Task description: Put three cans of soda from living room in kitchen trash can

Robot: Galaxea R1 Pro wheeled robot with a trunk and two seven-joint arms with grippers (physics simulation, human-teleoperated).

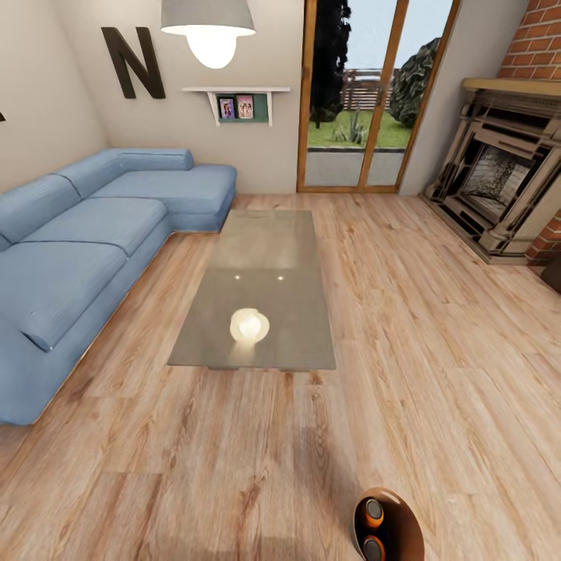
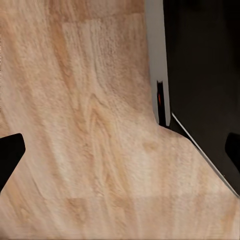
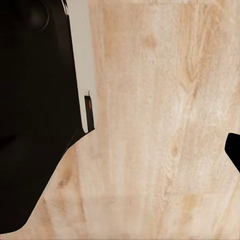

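1. Down at the head view's lower edge, the bin [image 1: 411, 520] sits on the floor [image 1: 436, 343] with two orange cans [image 1: 374, 512] inside; no third can on the glass table [image 1: 265, 312].
2. Left gripper [image 2: 120, 150] hangs spread and empty over planks; the right one does too.
3. Scan around the sofa [image 1: 86, 241] before rolling on.

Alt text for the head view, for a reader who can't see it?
A living room seen from above: a glass-topped low table on a light wood floor, a blue corner sofa to its left. At the bottom edge, a round bin holds two orange soda cans.
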